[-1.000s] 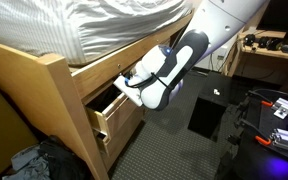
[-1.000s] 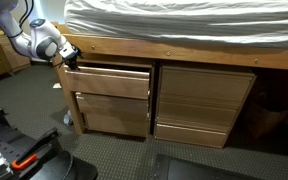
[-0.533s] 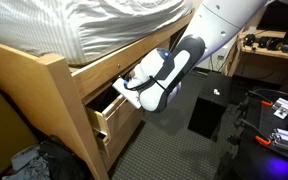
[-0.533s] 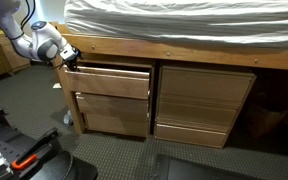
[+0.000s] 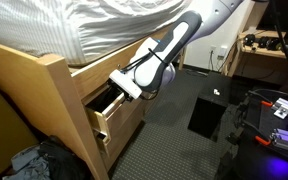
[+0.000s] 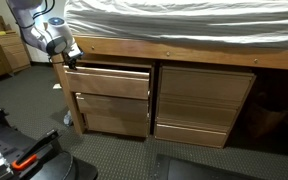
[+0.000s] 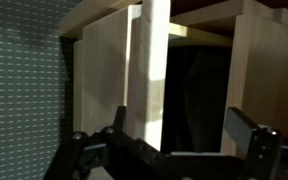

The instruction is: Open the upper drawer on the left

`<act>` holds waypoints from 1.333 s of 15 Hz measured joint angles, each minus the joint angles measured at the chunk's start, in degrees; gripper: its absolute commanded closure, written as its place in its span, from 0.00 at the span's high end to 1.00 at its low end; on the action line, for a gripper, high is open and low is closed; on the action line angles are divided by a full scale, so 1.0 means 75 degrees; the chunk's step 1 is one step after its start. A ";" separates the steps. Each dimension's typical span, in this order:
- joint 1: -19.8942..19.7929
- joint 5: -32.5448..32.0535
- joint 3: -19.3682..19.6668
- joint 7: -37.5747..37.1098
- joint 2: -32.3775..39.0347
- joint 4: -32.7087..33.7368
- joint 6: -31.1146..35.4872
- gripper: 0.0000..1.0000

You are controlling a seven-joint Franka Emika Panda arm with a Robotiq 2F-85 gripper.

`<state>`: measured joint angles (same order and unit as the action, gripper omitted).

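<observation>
Pincer (image 7: pixel 181 140) gapes wide and grips nothing, fingers either side of the pale front board of the long shallow light-oak wooden upper drawer (image 7: pixel 149 60); contact unclear. In an exterior view the drawer stands partly out under the wooden bed frame (image 6: pixel 184 50), at the left. Interior is dark, contents not visible.

The pincer (image 5: pixel 120 85) has stayed at about the same height at the upper drawer (image 5: pixel 112 117).

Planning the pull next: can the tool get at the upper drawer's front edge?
Likely yes: in the wrist view the open tool straddles the front board of the upper drawer, with nothing between.
</observation>
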<state>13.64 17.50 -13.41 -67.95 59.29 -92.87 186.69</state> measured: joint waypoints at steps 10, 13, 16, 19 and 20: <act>0.0063 0.0286 0.0116 0.0074 0.0217 -0.0001 -0.0542 1.00; 0.0214 0.0512 0.0249 0.0058 0.0490 0.0131 -0.0681 1.00; 0.0296 0.0565 0.0327 0.0051 0.0591 0.0138 -0.0739 1.00; 0.0305 0.0570 0.0330 0.0077 0.0564 0.0117 -0.0861 1.00; 0.0294 0.0553 0.0331 0.0146 0.0509 0.0130 -0.1132 1.00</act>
<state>15.85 21.65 -10.92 -66.85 63.11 -91.90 178.21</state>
